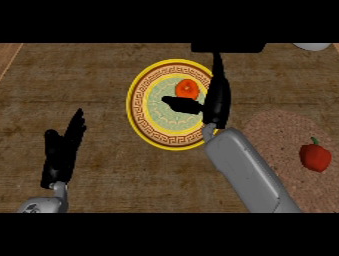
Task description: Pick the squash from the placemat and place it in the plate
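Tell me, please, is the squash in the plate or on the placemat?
In the plate: the squash lies on the plate, by the right hand, away from the placemat.

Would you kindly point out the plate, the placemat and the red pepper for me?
plate (pixel 144 95): head view, on its yellow rim at the left side.
placemat (pixel 275 131): head view, on bare woven surface left of the pepper.
red pepper (pixel 317 157): head view, on the middle of its red body.

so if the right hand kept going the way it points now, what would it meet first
Nothing on the counter, it seems: the right hand points up-view past the plate rim, toward a dark object at the far edge. Depth is unclear.
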Available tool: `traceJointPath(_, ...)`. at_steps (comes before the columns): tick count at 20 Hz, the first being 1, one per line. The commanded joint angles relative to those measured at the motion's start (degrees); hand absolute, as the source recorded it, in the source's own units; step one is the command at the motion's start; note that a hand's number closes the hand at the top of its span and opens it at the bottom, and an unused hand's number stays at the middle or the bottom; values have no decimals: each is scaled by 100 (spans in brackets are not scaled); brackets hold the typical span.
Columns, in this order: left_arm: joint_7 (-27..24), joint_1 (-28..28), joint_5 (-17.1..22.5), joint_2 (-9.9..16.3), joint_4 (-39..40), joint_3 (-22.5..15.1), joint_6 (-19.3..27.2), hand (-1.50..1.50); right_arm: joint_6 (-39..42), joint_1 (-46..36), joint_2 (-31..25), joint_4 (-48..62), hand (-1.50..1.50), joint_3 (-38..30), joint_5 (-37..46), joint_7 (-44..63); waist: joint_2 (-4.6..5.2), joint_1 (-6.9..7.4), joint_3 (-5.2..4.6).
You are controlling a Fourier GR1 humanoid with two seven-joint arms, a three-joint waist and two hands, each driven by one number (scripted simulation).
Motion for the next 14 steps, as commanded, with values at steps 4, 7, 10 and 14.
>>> traceJointPath(4,174,360,24,109,-483,22,-217,0,-85,706,4,-142,-150,224,-767,-1371,-3,4,-2)
traceJointPath(7,-373,277,-46,-16,110,136,-146,0,-303,310,4,311,-150,465,-982,-1345,1,8,-4)
traceJointPath(10,89,-102,-148,-24,84,142,-83,0,-247,108,4,763,-150,213,-1133,-1681,3,4,-3)
traceJointPath(14,-66,-42,-44,-58,99,203,-177,0,-791,-15,4,602,-150,841,-708,-456,-11,-8,-6)
